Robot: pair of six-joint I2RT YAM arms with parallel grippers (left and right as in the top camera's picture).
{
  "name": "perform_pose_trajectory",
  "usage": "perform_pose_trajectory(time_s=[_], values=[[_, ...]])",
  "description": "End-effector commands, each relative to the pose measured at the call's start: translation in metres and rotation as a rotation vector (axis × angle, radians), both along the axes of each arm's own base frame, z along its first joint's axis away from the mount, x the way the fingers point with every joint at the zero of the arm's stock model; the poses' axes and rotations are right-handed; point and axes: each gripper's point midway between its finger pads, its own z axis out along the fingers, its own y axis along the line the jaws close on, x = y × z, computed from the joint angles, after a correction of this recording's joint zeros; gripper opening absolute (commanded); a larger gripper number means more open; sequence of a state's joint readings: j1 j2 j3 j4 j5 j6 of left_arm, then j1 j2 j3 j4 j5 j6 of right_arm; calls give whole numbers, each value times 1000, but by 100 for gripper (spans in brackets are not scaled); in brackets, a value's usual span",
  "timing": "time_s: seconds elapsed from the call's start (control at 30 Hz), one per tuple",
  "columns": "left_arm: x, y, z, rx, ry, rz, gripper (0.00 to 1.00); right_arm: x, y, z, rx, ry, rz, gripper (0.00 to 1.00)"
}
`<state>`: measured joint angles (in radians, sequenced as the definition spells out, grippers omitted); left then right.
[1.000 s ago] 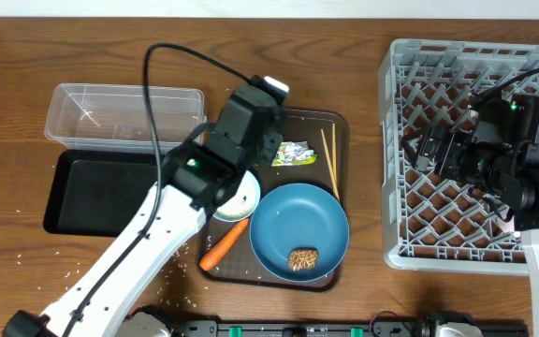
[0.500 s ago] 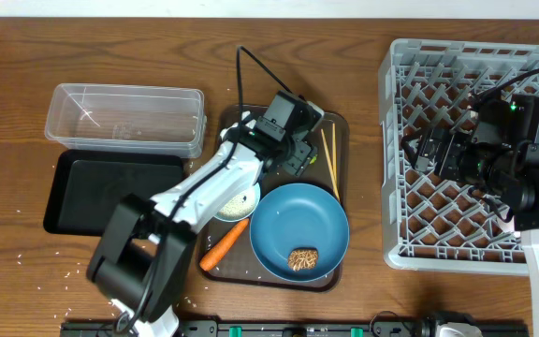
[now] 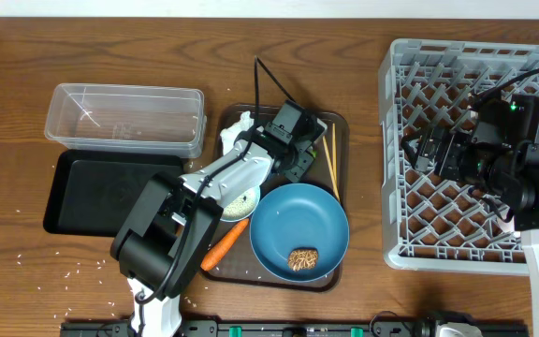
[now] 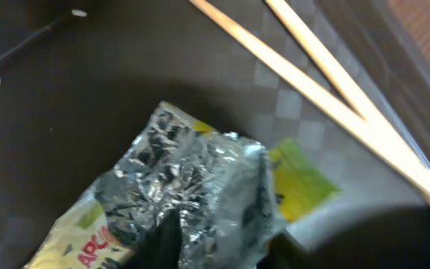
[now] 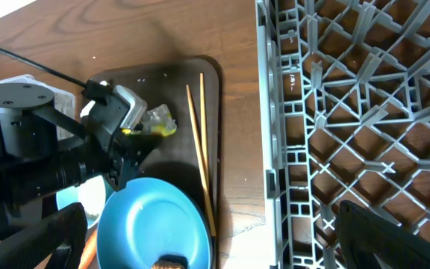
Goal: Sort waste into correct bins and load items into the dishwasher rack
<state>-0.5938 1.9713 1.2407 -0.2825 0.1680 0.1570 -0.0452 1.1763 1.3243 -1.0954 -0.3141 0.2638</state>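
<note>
At the back of the brown serving tray (image 3: 341,131), the left claw (image 3: 298,161) is pressed down onto the small yellow-green wrapper (image 4: 192,179). The wrapper lies just beside the two wooden chopsticks (image 3: 329,164) without touching them. The wrist view shows the foil bunched into a crinkled silver ridge against a dark finger, which suggests a pinch. Whether the fingers have actually clamped it cannot be told. The low, slanting approach probably serves to lift the wrapper without nudging the chopsticks. The only print that can be read is a scrap of red capitals, seemingly "AP" plus a further letter, cut off by the fold. The left arm likely handles this piece because both bins sit on its side: the clear tub (image 3: 124,89) and, touching its front, the black tray (image 3: 92,197). The blue dish (image 3: 299,220), holding the brown food lump (image 3: 303,259), lies at the front of the serving tray. The carrot (image 3: 225,246) lies at the dish's left. The right claw (image 3: 424,153) hangs above the grey dishwasher rack (image 3: 457,263) with its fingers spread wide and nothing between them, apparently parked clear until dishes are ready to load.
</note>
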Motion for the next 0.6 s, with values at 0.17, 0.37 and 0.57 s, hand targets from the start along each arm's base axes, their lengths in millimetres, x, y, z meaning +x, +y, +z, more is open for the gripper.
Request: perform_pose_trajectory(time_s=[0.17, 0.37, 0.57], values=[[-2, -1, 44, -37, -61, -16, 6, 0, 3, 0, 4, 7, 1, 99], [0, 25, 113, -19, -195, 80, 7, 0, 3, 0, 4, 6, 1, 99], [-10, 76, 164, 10, -257, 288, 6, 0, 3, 0, 4, 6, 2, 99]])
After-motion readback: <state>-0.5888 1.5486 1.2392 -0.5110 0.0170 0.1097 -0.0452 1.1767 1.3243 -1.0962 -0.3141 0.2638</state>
